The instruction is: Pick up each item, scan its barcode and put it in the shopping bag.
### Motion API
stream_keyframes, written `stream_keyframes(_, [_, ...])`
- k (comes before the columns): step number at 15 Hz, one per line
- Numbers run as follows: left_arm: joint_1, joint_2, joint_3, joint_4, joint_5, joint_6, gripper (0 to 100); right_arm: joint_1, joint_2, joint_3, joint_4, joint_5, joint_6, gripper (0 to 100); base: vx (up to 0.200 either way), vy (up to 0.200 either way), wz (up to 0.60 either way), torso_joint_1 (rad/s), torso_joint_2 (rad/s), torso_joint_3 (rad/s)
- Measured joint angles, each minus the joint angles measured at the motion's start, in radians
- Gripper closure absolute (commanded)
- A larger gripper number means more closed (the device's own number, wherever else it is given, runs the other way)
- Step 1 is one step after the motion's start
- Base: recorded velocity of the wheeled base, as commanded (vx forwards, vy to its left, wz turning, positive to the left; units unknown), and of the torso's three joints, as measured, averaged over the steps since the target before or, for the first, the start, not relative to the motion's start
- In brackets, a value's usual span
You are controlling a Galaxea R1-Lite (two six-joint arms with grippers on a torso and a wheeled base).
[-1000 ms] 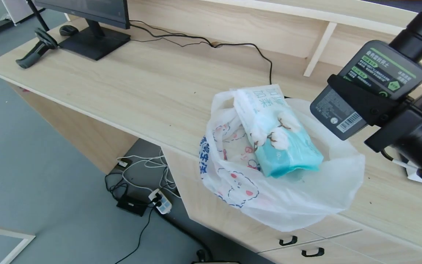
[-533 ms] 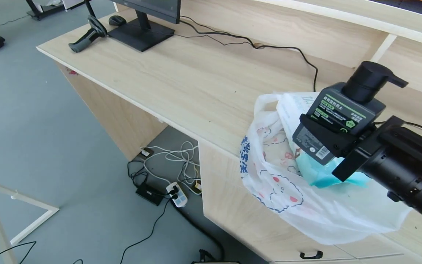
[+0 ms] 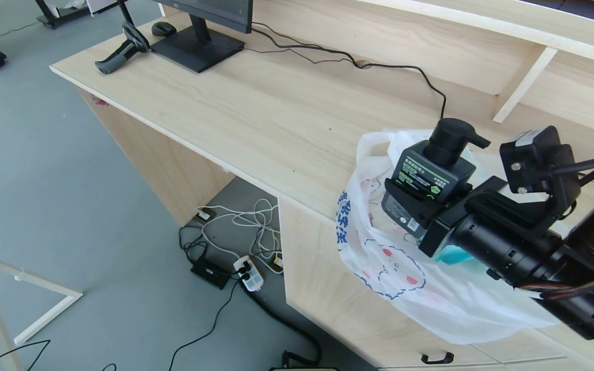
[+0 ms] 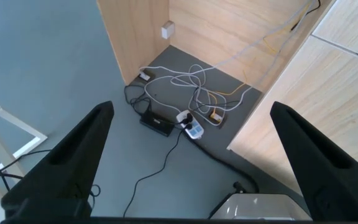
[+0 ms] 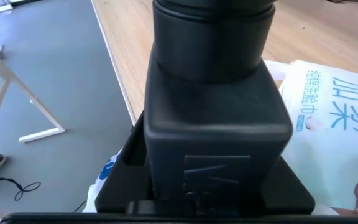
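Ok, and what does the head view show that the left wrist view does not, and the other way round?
Head view: the black pump bottle clamped in the right gripper over the shopping bag, plus the handheld scanner and monitor stand at the left end of the desk. Left wrist view: the left gripper, open and holding nothing, above the floor. Shared: the white power strip and the tangled cables on the floor under the desk.
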Motion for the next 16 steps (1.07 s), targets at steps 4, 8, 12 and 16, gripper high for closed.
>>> stream_keyframes(4, [0.0,0.0,0.0,0.0,0.001,-0.028,0,-0.004,0.05,-0.009,-0.009,0.0,0.009,100,0.0,0.0,0.0,0.0,0.0,0.0])
stream_keyframes(8, [-0.001,0.0,0.0,0.001,0.001,-0.029,0,-0.039,0.082,-0.019,-0.025,0.0,0.031,100,0.0,0.0,0.0,0.0,0.0,0.0])
stream_keyframes(12, [0.0,0.0,0.0,0.001,0.001,-0.029,0,-0.063,0.091,0.001,-0.03,0.001,0.032,100,0.0,0.0,0.0,0.0,0.0,0.0])
stream_keyframes(16, [-0.001,0.0,0.0,0.001,0.001,-0.029,0,-0.067,0.09,0.04,-0.046,0.001,0.05,0,0.0,0.0,0.0,0.0,0.0,0.0])
